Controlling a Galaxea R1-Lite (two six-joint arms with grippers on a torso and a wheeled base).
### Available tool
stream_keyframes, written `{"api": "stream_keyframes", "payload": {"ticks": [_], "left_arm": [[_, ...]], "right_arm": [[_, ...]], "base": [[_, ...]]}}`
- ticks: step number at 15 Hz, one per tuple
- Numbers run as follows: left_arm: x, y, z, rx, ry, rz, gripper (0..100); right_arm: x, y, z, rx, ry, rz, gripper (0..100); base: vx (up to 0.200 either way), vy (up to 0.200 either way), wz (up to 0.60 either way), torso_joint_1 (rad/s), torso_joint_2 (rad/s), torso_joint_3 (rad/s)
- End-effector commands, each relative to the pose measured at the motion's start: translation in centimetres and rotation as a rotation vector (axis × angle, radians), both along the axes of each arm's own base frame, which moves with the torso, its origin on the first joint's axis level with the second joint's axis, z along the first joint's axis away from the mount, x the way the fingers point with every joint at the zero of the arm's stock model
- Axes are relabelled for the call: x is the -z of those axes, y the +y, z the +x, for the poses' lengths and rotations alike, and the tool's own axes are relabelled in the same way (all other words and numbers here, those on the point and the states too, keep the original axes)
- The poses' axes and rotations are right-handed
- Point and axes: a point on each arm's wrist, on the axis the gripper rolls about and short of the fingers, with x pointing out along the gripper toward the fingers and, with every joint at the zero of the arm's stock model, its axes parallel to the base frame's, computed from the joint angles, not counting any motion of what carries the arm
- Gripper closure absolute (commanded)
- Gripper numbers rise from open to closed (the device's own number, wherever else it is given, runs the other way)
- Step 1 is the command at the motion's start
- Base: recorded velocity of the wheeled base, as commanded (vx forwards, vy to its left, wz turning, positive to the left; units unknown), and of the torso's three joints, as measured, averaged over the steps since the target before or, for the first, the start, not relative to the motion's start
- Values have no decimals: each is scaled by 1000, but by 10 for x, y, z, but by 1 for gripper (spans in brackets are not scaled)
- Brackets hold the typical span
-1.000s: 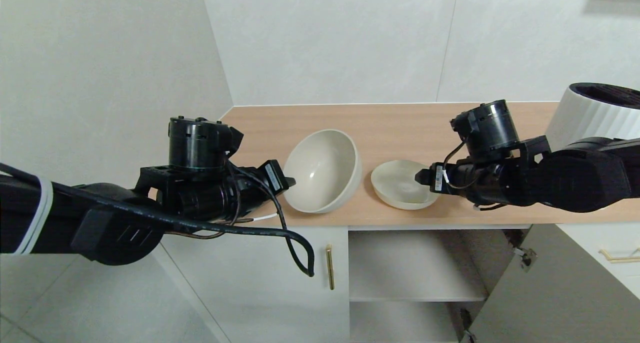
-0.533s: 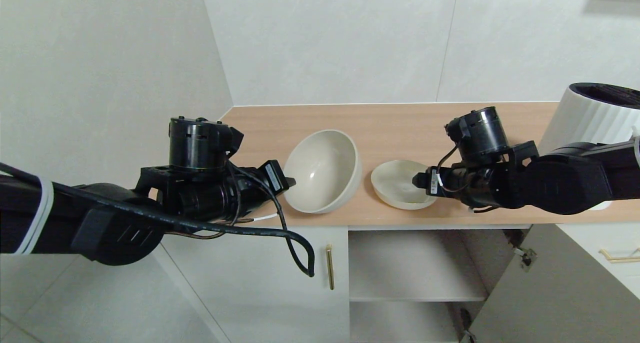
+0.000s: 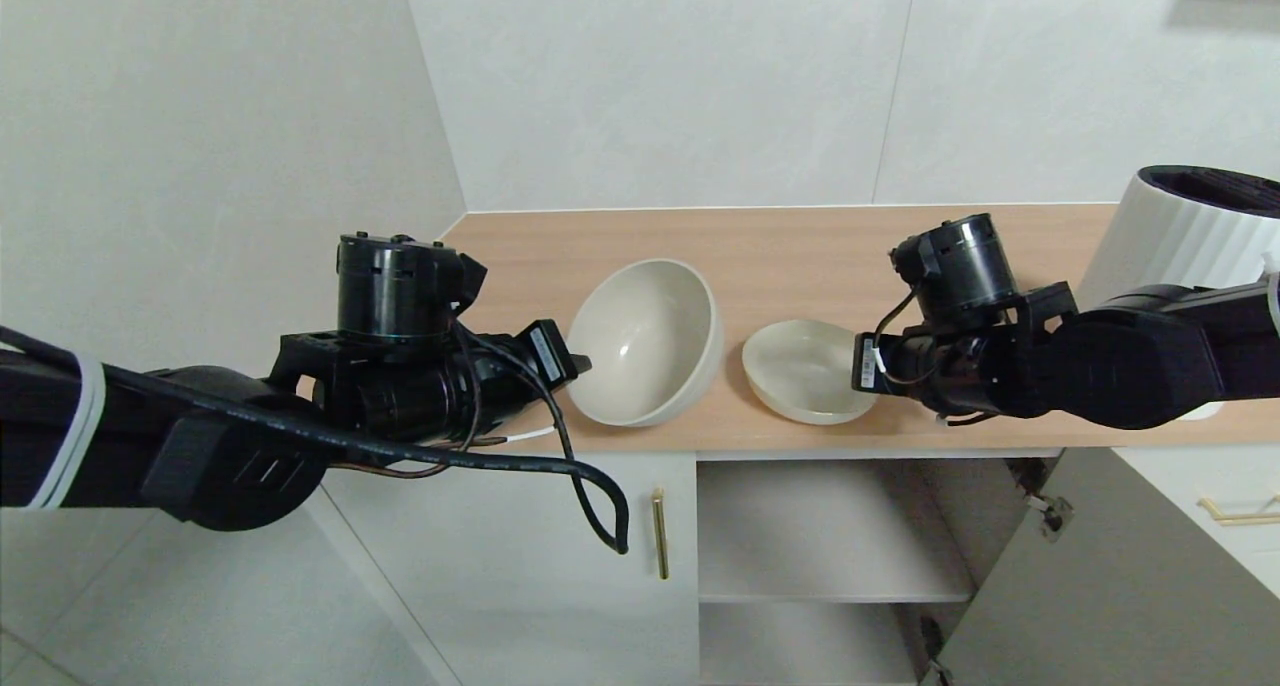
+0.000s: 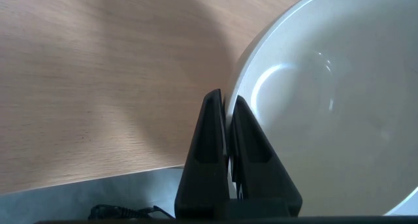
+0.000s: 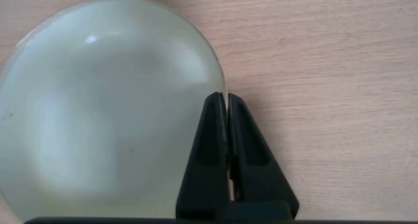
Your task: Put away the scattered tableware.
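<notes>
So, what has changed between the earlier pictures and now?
The right hand moved slightly toward the large bowl and lower, then shut on the rim of the small dish. The left hand kept its grip on the large bowl's rim; neither dish moved.

Place: a home kitchen.
Worktop: wood-grain counter (image 3: 800,236) meeting pale tiled walls (image 3: 680,76) at its far left corner.
Cupboards: white base cabinet (image 3: 820,526) below the front edge, shelved, brass handle (image 3: 659,533).
Tableware: bowl (image 3: 650,341) and shallow dish (image 3: 800,371) near the front edge.

One large bowl (image 3: 650,341), tilted; left gripper (image 3: 580,363) touching its left rim; shallow dish (image 3: 800,371) just right of bowl; right gripper (image 3: 855,368) farther right, at dish.
</notes>
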Motion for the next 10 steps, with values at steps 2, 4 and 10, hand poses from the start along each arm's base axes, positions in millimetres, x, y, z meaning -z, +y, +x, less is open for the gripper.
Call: {"api": "stream_keyframes", "payload": {"ticks": [2, 4, 10], "left_arm": [[0, 0, -1, -1, 1, 0, 100], [-1, 1, -1, -1, 0, -1, 100], [-21, 17, -17, -26, -40, -11, 100]], "right_arm": [[-2, -1, -1, 0, -3, 1, 100], [-2, -1, -1, 0, -4, 2, 100], [-45, -24, -38, -80, -45, 108, 100]], "base": [[0, 0, 0, 0, 0, 0], [0, 0, 0, 0, 0, 0], [0, 0, 0, 0, 0, 0]]}}
